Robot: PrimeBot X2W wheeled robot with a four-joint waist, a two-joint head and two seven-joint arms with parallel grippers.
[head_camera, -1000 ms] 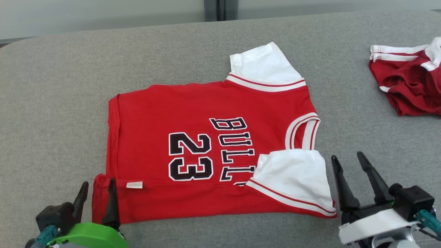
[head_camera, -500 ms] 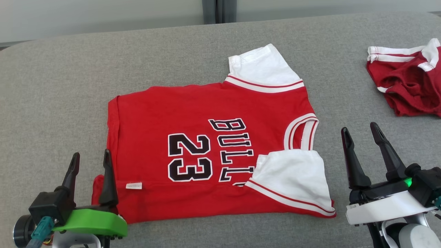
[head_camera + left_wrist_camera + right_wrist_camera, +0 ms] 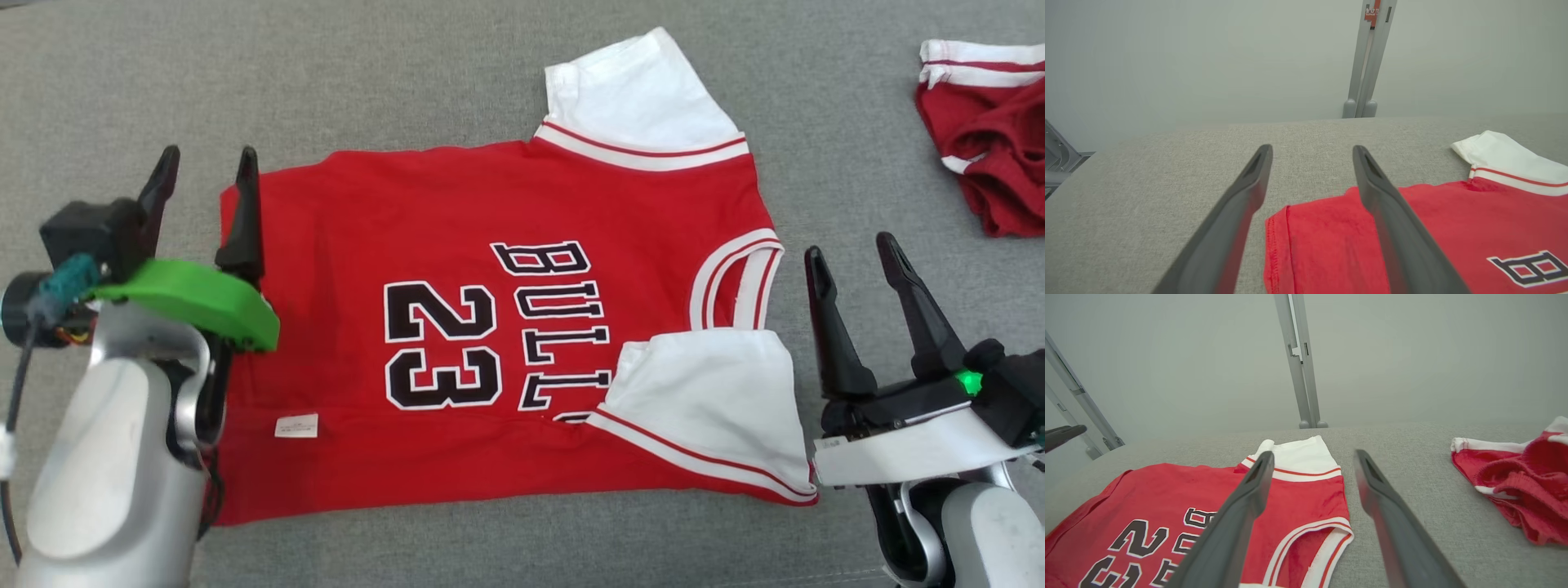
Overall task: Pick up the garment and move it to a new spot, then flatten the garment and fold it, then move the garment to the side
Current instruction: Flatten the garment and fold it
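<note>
Garment flat; left pincer over hem corner, right pincer beside neckline; both spread, empty.

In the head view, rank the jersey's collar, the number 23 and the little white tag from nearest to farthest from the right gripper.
From the right gripper:
1. collar, just to its left, at the right edge of the jersey.
2. number 23, in the middle of the jersey.
3. tag, far left, near the hem.

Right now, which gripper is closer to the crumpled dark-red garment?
Right. The right gripper is just off the jersey's collar side, short of the crumpled garment; the left gripper is at the jersey's hem, across it.
</note>
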